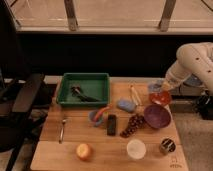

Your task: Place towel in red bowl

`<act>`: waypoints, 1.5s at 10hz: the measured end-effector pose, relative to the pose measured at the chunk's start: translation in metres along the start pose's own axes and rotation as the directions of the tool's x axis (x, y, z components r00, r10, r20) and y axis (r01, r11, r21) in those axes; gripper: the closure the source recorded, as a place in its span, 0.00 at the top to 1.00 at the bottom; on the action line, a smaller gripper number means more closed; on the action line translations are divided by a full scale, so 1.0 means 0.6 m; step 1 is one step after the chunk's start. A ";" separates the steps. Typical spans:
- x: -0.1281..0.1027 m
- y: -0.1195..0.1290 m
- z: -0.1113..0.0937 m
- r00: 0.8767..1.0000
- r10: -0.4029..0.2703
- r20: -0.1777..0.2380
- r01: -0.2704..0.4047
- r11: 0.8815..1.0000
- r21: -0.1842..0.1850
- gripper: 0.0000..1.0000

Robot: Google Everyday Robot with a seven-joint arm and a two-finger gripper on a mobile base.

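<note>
The red bowl (pixel 161 98) stands at the right edge of the wooden table (pixel 75 131), just behind a purple bowl (pixel 157 116). My gripper (pixel 160 88) hangs from the white arm (pixel 192 62) that comes in from the right, and sits directly over the red bowl. It is shut on the towel (pixel 155 86), a pale blue-grey bundle held at the bowl's back-left rim. The fingers are largely hidden by the cloth.
A green tray (pixel 65 92) holding dark utensils stands at the back left. A blue pad (pixel 126 105), a small bowl (pixel 97 116), a black block (pixel 111 125), grapes (pixel 131 125), a white cup (pixel 136 148), a can (pixel 166 146), an orange fruit (pixel 83 151) and a fork (pixel 62 130) lie on the table. A black chair (pixel 25 97) is at the left.
</note>
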 end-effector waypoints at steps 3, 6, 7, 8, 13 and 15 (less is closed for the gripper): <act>0.002 -0.001 0.000 1.000 0.001 -0.001 -0.001 1.000 0.002 0.00; -0.003 -0.001 0.002 1.000 0.000 -0.001 0.000 1.000 -0.002 0.00; 0.002 -0.009 0.009 1.000 0.017 -0.016 -0.017 1.000 -0.010 0.00; 0.004 -0.016 0.026 0.999 0.029 -0.028 -0.030 0.999 -0.024 0.00; 0.028 -0.039 0.109 0.995 0.084 -0.051 -0.088 0.992 -0.093 0.03; 0.056 -0.047 0.133 0.990 0.125 -0.062 -0.131 0.986 -0.104 0.22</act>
